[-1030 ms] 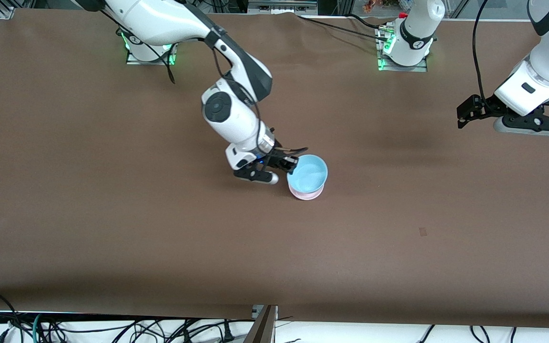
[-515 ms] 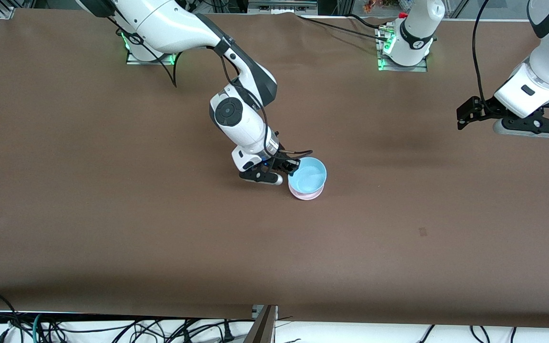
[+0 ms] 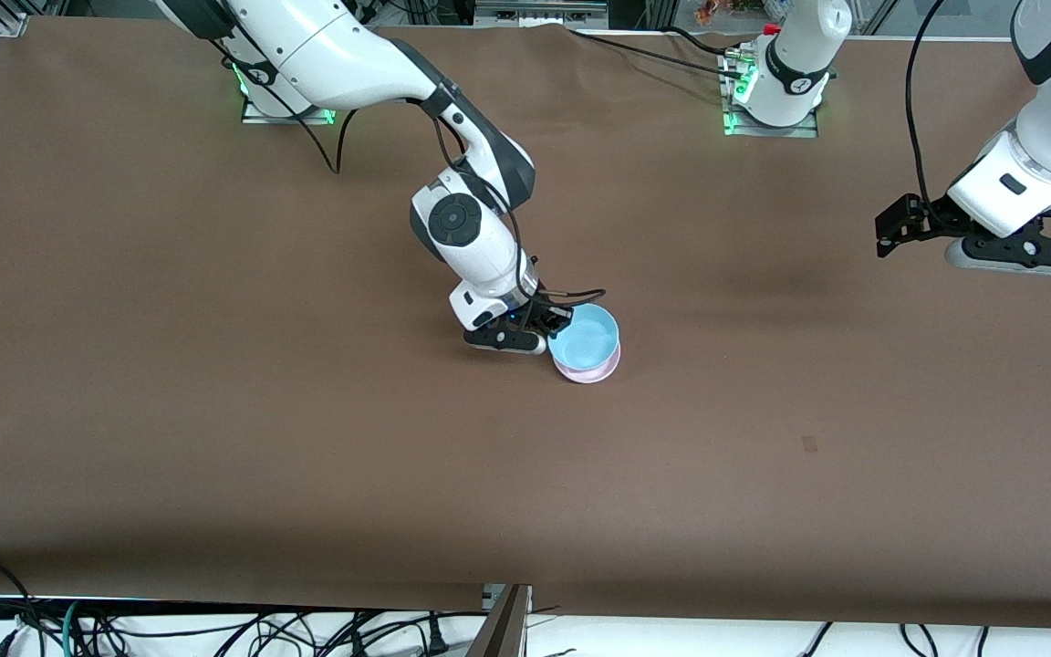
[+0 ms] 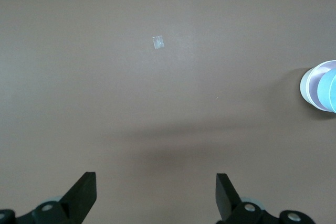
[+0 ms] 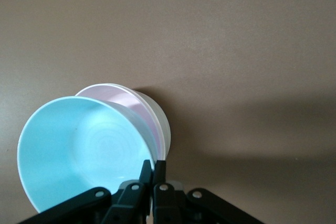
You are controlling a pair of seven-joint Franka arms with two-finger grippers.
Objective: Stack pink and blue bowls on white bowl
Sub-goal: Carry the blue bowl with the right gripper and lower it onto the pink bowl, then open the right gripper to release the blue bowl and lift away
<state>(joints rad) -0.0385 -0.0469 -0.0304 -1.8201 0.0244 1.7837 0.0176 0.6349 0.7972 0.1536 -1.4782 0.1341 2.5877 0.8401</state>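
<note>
Blue bowl (image 3: 585, 336) now lower onto pink bowl (image 3: 591, 369), right hand (image 3: 555, 321) gripping.

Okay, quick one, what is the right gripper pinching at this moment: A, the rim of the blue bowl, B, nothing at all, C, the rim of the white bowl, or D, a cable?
A: the right gripper is shut on the rim of the blue bowl, which sits tilted over the pink bowl.

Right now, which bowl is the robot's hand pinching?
The blue bowl, the top one: the right hand pinches its rim. The pink bowl sits under it.
</note>
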